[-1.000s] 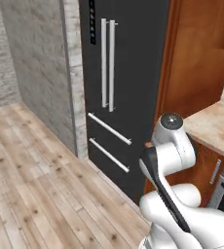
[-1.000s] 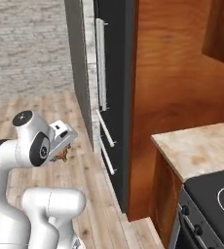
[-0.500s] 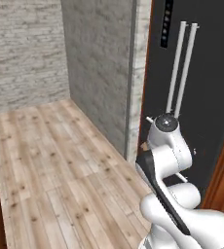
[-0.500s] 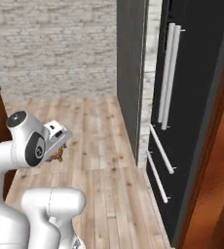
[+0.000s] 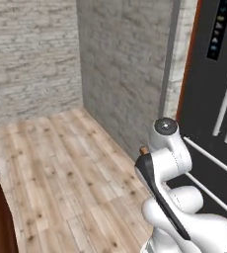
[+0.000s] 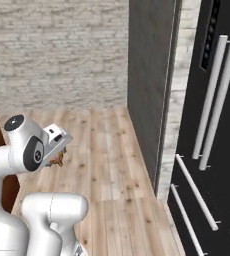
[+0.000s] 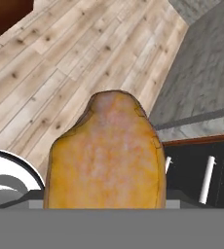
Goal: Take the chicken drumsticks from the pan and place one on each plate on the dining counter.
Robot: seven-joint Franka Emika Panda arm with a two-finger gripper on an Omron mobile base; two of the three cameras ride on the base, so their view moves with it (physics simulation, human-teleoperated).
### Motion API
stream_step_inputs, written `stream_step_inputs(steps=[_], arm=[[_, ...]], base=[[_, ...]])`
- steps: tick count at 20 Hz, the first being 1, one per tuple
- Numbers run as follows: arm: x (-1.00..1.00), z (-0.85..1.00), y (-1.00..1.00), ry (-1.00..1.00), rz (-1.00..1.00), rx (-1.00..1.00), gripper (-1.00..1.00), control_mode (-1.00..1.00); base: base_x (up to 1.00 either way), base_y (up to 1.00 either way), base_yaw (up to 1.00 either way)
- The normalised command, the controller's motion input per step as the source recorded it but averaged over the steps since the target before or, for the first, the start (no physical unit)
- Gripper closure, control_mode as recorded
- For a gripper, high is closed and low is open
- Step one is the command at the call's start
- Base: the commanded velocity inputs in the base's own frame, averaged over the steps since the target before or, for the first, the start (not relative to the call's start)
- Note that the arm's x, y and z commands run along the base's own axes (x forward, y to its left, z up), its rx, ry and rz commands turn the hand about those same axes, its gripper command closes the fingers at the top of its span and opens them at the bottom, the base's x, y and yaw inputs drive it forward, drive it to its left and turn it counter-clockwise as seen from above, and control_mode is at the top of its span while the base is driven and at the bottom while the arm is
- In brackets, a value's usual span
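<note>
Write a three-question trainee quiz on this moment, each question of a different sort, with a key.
1. True or false: the gripper carries a drumstick.
2. What lies under the gripper in the right base view? A) a stove B) a wood floor C) a plate
3. Fill in: the tall black appliance with long pale handles at the right of both base views is a ____.

Key
1. True: the hand view shows the golden-brown piece right between the fingers, and a brown bit hangs below the hand in the right base view.
2. B
3. fridge
</note>
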Motion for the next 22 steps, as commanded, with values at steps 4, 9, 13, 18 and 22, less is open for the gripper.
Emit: stream_step_inputs(steps=[4,9,13,18,22], arm=[[0.0,0.0,0.0,0.0,0.0,0.0,1.0,1.0],[0.0,0.0,0.0,0.0,0.0,0.0,1.0,1.0],[0.0,0.0,0.0,0.0,0.0,0.0,1.0,1.0],[0.0,0.0,0.0,0.0,0.0,0.0,1.0,1.0],[0.0,0.0,0.0,0.0,0.0,0.0,1.0,1.0]], base=[[1.0,0.02,0.03],[1.0,0.0,0.21],[1.0,-0.09,0.4],[1.0,-0.24,0.61],[1.0,-0.37,0.67]])
